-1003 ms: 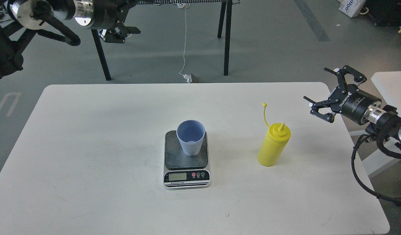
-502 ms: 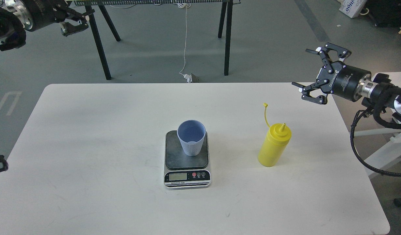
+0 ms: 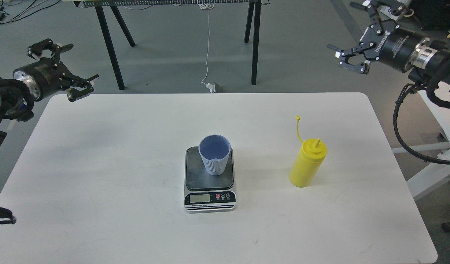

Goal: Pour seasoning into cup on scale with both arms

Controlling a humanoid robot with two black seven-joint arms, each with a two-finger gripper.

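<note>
Our right gripper (image 3: 351, 36), fingers wide, is nearer the upright bottle (image 3: 307, 163), which stands below it; left gripper (image 3: 65, 68) also wide.

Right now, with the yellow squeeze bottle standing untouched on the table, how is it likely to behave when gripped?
The seasoning bottle looks like soft plastic, so it will probably give under the fingers. Tall and narrow, it could tip if nudged near its nozzle. Its thin cap strap likely flops loosely.

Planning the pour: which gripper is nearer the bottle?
Right. The right gripper hangs up beyond the bottle; the left gripper is far across the table.
</note>
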